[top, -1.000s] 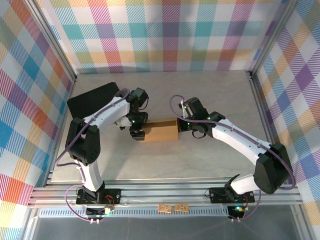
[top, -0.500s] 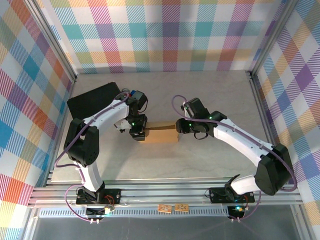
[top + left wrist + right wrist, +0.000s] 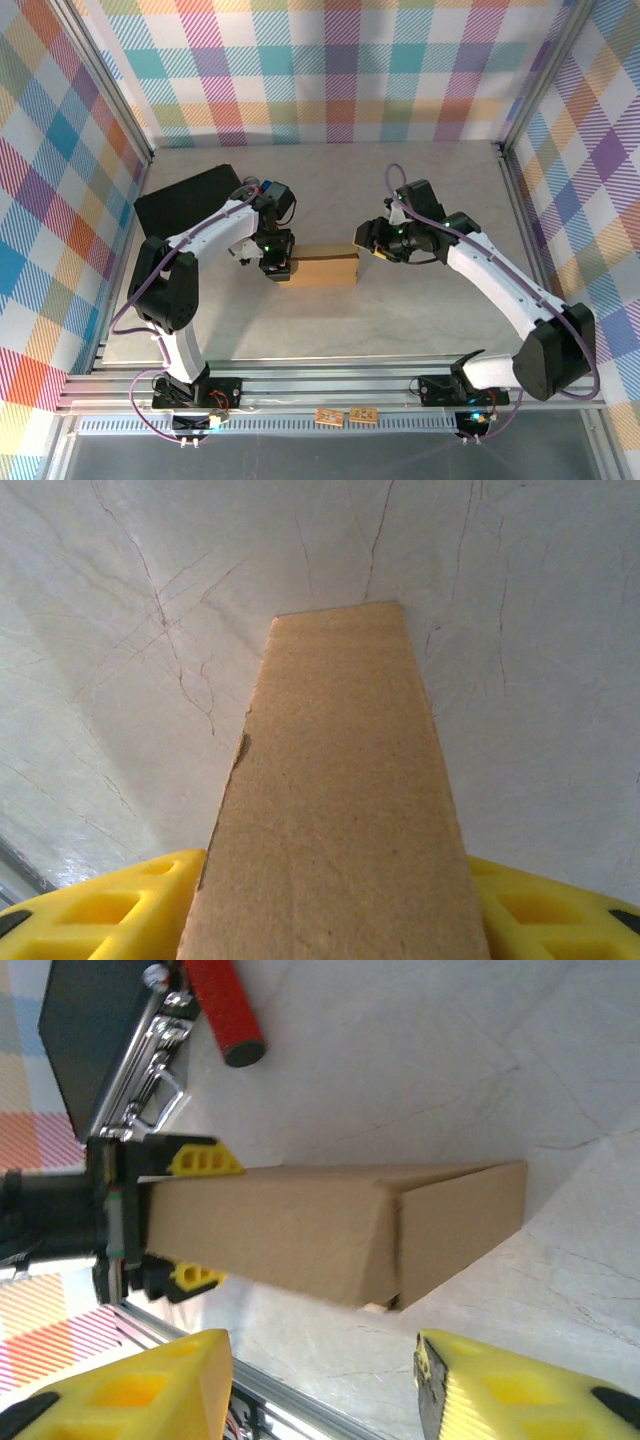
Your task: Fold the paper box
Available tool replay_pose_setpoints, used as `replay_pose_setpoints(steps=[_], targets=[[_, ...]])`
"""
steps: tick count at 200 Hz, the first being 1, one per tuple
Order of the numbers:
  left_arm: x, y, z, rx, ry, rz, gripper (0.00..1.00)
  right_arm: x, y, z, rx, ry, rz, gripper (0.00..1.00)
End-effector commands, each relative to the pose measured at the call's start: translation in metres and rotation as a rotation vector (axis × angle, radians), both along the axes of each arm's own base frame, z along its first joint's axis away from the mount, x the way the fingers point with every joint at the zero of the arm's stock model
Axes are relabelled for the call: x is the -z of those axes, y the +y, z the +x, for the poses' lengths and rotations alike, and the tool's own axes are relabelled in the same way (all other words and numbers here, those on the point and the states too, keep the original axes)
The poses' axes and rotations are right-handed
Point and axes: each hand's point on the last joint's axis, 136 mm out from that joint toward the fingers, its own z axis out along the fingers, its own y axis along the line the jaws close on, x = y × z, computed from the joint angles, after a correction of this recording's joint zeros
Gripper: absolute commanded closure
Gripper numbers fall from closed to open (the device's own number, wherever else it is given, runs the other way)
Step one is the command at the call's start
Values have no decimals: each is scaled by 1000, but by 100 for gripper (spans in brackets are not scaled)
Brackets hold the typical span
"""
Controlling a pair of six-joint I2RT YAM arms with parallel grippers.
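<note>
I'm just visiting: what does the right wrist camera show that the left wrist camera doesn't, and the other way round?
Right wrist view: the paper box as a closed shape, one end facing the camera; the left gripper clamped across its far end; the open right gripper apart from it; a black case and a red cylinder. Left wrist view: a close look along the box's top face, with a small nick on its left edge. Both: brown cardboard, yellow fingers, the pale veined table.

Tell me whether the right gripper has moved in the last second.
Yes: the right gripper backed rightward off the paper box end, toward the right wall.
</note>
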Motion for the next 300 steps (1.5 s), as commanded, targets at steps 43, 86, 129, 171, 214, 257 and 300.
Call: replay_pose_setpoints(steps=[43, 86, 129, 171, 214, 257, 300], targets=[[3, 2, -12, -4, 28, 14, 43, 38, 14, -3, -6, 224, 74, 65], [0, 0, -7, -1, -10, -1, 44, 66, -1, -16, 12, 257, -4, 89], [-10, 0, 9, -3, -196, -38, 48, 51, -7, -17, -17, 192, -31, 77], [-30, 6, 39, -2, -554, -61, 48, 24, -23, -21, -13, 48, -65, 65], [-30, -7, 48, 82, -749, -83, 44, 13, -44, -24, 29, -65, -129, 59], [-3, -19, 18, 141, -717, -127, 16, 13, -56, -26, 55, -85, -171, 50], [-21, 0, -18, 315, -689, -72, 0, 12, -73, -28, 99, -87, -251, 0]])
